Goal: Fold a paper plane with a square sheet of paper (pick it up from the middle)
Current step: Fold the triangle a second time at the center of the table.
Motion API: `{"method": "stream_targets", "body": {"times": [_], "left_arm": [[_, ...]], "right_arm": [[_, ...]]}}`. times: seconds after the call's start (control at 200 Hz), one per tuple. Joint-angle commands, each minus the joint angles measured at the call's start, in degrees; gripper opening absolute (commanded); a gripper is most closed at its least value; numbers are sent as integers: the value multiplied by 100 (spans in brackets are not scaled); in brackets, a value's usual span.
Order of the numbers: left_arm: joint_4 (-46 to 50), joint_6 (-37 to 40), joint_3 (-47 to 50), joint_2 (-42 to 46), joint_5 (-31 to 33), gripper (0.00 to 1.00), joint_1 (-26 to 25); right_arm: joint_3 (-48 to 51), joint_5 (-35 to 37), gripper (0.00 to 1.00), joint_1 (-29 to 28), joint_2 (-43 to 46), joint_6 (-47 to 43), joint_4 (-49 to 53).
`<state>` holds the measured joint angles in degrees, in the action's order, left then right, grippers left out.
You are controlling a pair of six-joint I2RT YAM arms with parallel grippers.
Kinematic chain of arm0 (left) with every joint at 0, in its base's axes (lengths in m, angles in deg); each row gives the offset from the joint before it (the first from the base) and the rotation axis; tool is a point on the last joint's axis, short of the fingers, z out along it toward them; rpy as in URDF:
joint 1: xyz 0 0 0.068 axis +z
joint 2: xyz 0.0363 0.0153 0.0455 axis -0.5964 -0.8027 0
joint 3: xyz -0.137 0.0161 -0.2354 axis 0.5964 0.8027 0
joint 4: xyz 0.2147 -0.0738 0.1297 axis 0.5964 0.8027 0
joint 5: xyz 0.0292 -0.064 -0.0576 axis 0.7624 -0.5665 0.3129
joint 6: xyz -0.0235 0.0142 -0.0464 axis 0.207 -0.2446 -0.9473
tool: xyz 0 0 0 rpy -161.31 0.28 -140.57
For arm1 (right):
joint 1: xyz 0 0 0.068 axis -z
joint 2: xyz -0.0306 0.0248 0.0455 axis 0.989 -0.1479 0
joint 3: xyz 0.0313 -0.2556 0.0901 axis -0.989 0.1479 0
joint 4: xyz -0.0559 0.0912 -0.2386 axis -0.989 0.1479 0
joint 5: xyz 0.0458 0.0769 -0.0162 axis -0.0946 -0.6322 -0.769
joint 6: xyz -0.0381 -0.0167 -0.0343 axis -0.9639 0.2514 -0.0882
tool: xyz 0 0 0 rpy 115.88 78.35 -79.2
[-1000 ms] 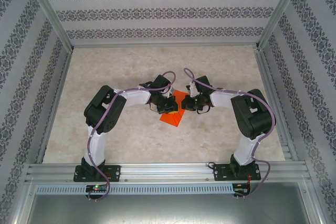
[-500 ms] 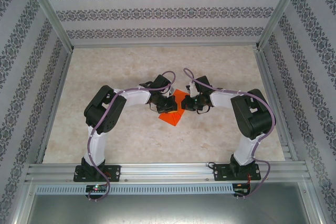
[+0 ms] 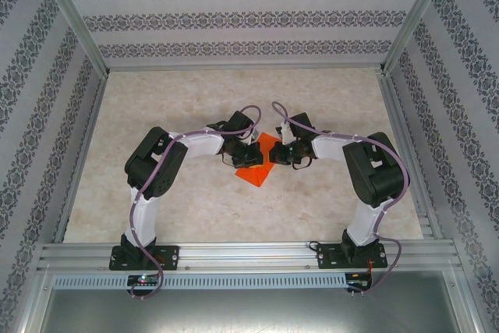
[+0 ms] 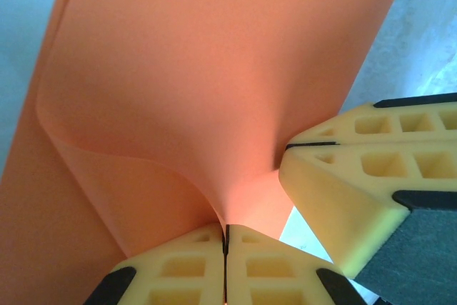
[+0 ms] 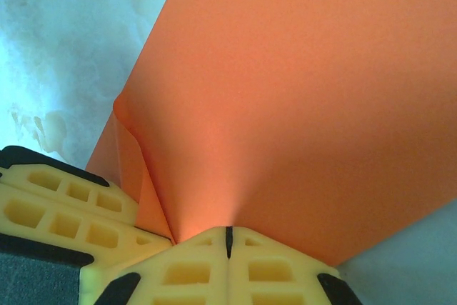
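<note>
Hardly anything has moved over the last second: both arms keep their bent pose and the paper sheet (image 3: 254, 176) stays near the middle of the table (image 3: 179, 208), its pointed corner toward six o'clock. Seen from above, the left gripper (image 3: 251, 155) meets the sheet from nine o'clock and the right gripper (image 3: 281, 153) from three o'clock. On the left wrist camera the left gripper (image 4: 226, 230) has its yellow fingers (image 4: 182, 266) pressed together on a raised, curved fold of the sheet (image 4: 214, 83), while the right gripper (image 4: 289, 146) pinches it from four o'clock. On the right wrist camera the right gripper (image 5: 228, 232) is clamped on the sheet (image 5: 307, 105), with the left gripper (image 5: 168, 239) touching at eight o'clock.
</note>
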<state>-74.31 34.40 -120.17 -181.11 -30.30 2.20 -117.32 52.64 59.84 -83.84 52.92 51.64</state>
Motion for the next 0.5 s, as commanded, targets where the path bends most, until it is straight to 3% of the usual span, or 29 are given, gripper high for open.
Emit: {"method": "stream_targets", "body": {"times": [0.0, 0.495], "left_arm": [[372, 207, -113, 117, 315, 8, 31], [510, 319, -167, 114, 463, 9, 71]], "right_arm": [[-48, 83, 0, -42, -124, -161, 281], [-57, 44, 0, -54, -85, -196, 315]]}}
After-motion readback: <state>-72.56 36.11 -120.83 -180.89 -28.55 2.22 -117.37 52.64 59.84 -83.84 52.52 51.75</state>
